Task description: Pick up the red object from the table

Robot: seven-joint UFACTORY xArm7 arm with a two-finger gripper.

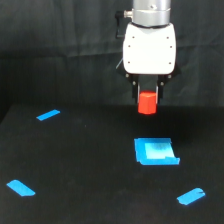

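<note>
Black cloth hangs behind a matte black tabletop, and only the exterior view shows it. Three short blue tape strips lie on the surface: one toward the view's left and farther back, one at the near left, one at the near right. A flat blue patch rests on the tabletop right of centre.

From the top edge the arm comes down, a grey cylinder above a white housing. Below the housing the tool is clenched on the red cylinder, its dark fingers pressed against the upper sides. That cylinder stands upright, with its lower part showing below the fingers. It hangs above and behind the patch in the picture, apart from it; whether it is touching the tabletop cannot be told from this angle.
</note>
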